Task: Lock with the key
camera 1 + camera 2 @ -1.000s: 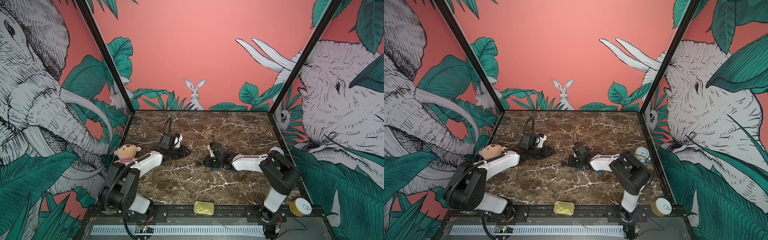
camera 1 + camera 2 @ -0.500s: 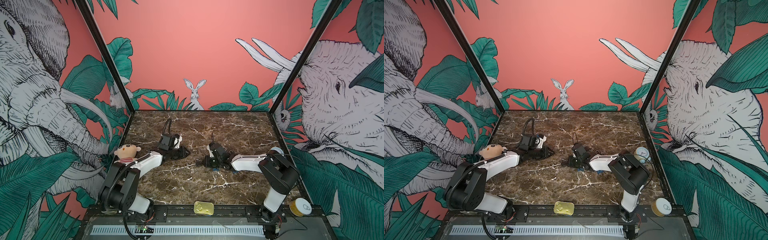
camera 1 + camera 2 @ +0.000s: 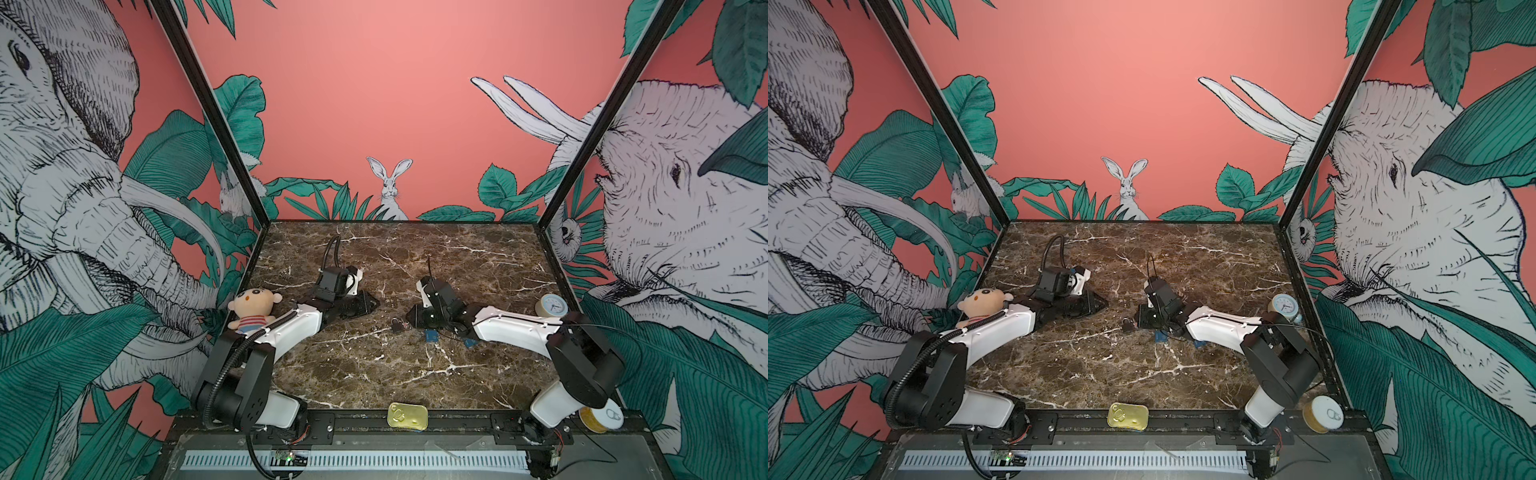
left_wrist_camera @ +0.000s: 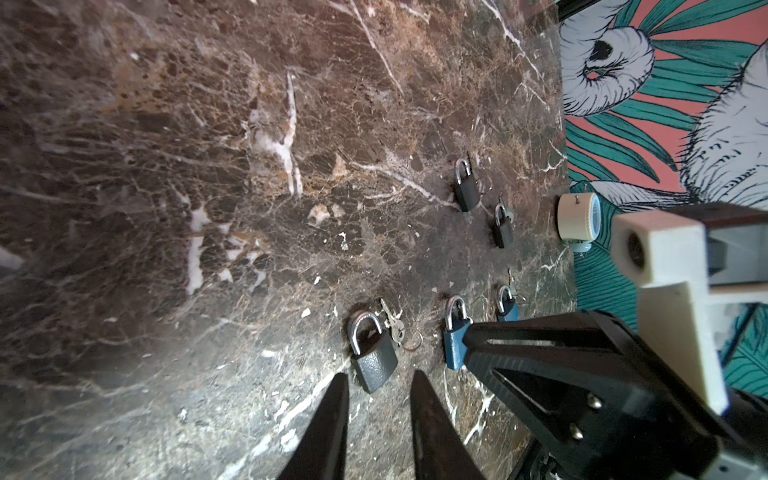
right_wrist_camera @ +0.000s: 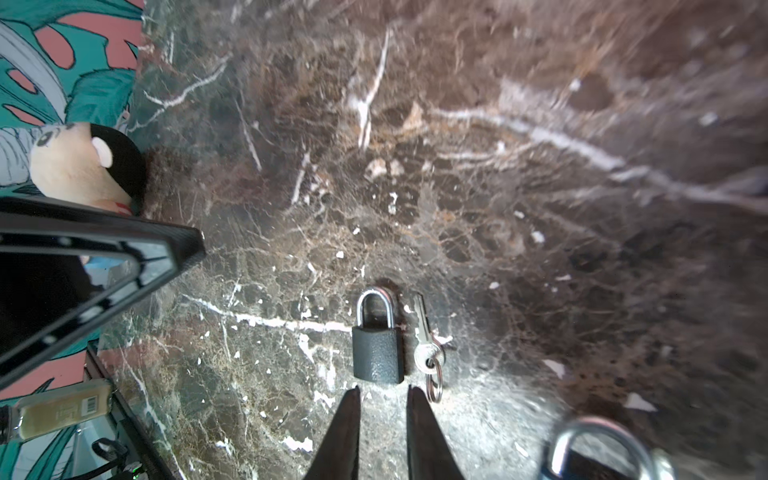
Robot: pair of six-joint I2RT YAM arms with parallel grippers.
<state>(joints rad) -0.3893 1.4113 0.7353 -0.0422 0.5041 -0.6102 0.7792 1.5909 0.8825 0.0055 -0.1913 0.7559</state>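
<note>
A dark grey padlock lies flat on the marble table with its shackle pushed in. Its key lies on a ring right beside it, outside the lock. In both top views the padlock sits mid-table between the two arms. My right gripper stands just short of the lock's body, open by a narrow gap with nothing between its fingers. My left gripper faces the same padlock from the other side, open and empty, its tips just clear of it.
Two blue padlocks and two dark ones lie behind the right gripper. A plush doll sits at the left wall, a small clock at the right. A tin and a pull-tab can sit on the front rail.
My right gripper's jaws have parted a little. The right arm has lifted a little, the left stays almost where it was, and the padlock and key have not moved.
</note>
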